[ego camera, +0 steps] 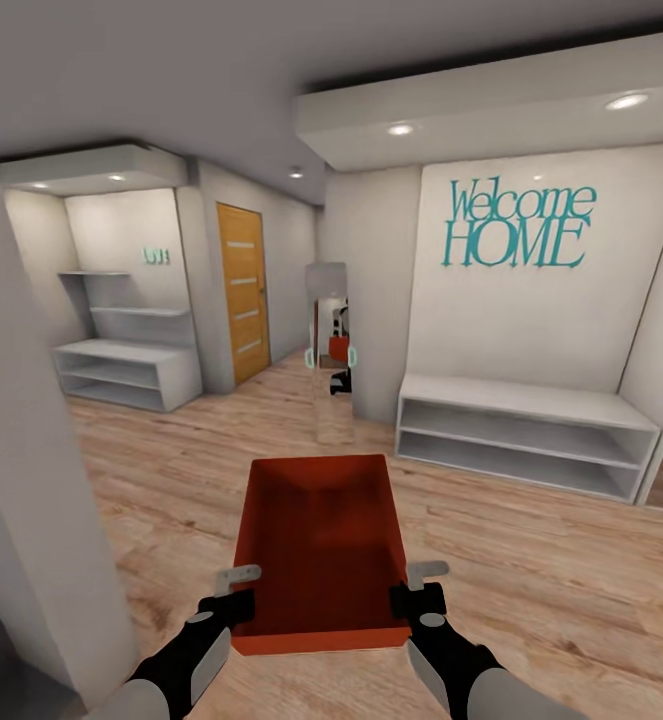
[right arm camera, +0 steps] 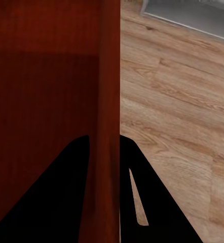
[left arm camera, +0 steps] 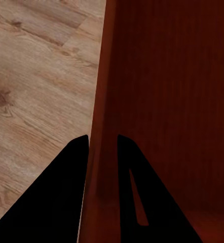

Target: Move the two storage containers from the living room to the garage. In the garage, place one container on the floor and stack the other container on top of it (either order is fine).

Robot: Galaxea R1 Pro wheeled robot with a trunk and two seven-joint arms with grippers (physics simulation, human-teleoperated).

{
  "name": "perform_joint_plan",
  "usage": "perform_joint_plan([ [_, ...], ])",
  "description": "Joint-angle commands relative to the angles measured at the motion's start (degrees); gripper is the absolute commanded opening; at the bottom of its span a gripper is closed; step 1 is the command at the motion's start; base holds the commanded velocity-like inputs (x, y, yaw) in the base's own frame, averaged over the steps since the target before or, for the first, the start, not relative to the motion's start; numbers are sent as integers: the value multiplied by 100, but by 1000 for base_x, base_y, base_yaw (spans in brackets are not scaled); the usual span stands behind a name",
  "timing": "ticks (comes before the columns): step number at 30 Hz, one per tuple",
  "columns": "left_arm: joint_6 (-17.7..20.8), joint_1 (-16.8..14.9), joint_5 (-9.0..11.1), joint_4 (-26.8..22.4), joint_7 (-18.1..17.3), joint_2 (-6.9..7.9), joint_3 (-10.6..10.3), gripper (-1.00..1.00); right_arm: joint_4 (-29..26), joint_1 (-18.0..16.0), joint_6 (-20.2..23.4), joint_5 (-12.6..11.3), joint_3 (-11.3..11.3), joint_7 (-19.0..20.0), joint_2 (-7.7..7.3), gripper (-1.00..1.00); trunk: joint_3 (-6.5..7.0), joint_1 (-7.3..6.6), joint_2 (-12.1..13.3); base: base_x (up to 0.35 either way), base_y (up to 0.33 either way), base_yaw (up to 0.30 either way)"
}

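You are carrying one bin [ego camera: 321, 545], left pincer [ego camera: 233, 600] and right pincer [ego camera: 418, 592] each clenching a side wall between its fingers, so next you are probably driving garageward.

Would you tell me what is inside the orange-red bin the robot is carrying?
The bin looks empty: bare orange-red floor and walls. The strip behind its near wall is hidden.

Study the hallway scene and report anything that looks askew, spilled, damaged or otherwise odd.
Nothing stands out. The orange-red storage container is carried level, empty, each side wall pinched by the left gripper and right gripper. The wood floor and white shelf bench look tidy.
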Motion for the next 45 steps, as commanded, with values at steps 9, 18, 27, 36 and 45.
perform_joint_plan([
  [9,31,1,45,90,312,266,-27,-100,-13,-12,-119,55,-91,-54,-7,-100,-7,4,-5,324,0,0],
  [18,31,1,45,75,312,266,-27,-100,-13,-12,-111,54,-99,-54,-4,-100,-7,4,-5,324,0,0],
  [27,31,1,45,72,312,266,-28,-100,-13,-12,-103,54,-110,-46,-4,-100,-7,4,-5,324,0,76],
  [36,31,1,45,75,312,262,-33,-100,-13,-12,-101,54,-110,-46,-4,-100,-7,4,-5,324,0,260],
  [45,31,1,45,73,312,262,-33,-100,-13,-12,-101,54,-110,-52,-4,-100,-7,4,-5,324,0,106],
])
